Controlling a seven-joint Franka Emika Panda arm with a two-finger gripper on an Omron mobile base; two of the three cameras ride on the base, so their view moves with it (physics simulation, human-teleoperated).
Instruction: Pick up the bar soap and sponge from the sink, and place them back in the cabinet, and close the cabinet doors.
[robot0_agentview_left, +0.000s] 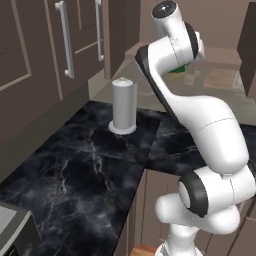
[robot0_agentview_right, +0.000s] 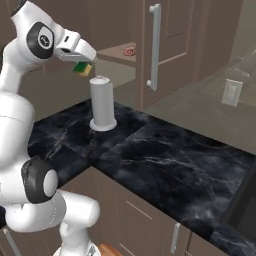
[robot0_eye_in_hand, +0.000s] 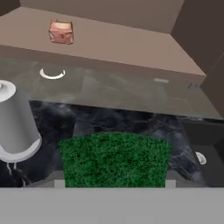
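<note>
Green-topped sponge (robot0_eye_in_hand: 114, 158) with a yellow layer underneath sits clamped between the jaws of the gripper (robot0_agentview_right: 84, 64), held up in the air above the black marble counter (robot0_agentview_left: 75, 180). In the left base view, going left to right: brown cabinet doors (robot0_agentview_left: 45, 50) with long silver bar handles (robot0_agentview_left: 65, 39) on the left, then a grey paper-towel roll (robot0_agentview_left: 124, 104) upright on its round base on the counter, then the white arm rising from the lower right, with a bit of the green sponge (robot0_agentview_left: 178, 69) peeking out past the wrist.

Right base view, left to right: arm at left, sponge (robot0_agentview_right: 82, 67) pinched at the gripper just above and left of the towel roll (robot0_agentview_right: 103, 103), not touching it. Past it, an open cabinet (robot0_agentview_right: 120, 54) shelf with the orange-pink bar soap (robot0_agentview_right: 130, 50) lying on it. Next a tall brown door (robot0_agentview_right: 170, 40) with a vertical silver handle (robot0_agentview_right: 154, 46), then a wall outlet (robot0_agentview_right: 231, 92) at far right.

Hand view, left to right: towel roll (robot0_eye_in_hand: 15, 122) at lower left, bar soap (robot0_eye_in_hand: 61, 32) on the brown shelf at upper left, sponge filling the lower middle between the finger tips, corner of the black sink (robot0_eye_in_hand: 205, 148) with a silver drain (robot0_eye_in_hand: 201, 158) at lower right.
</note>
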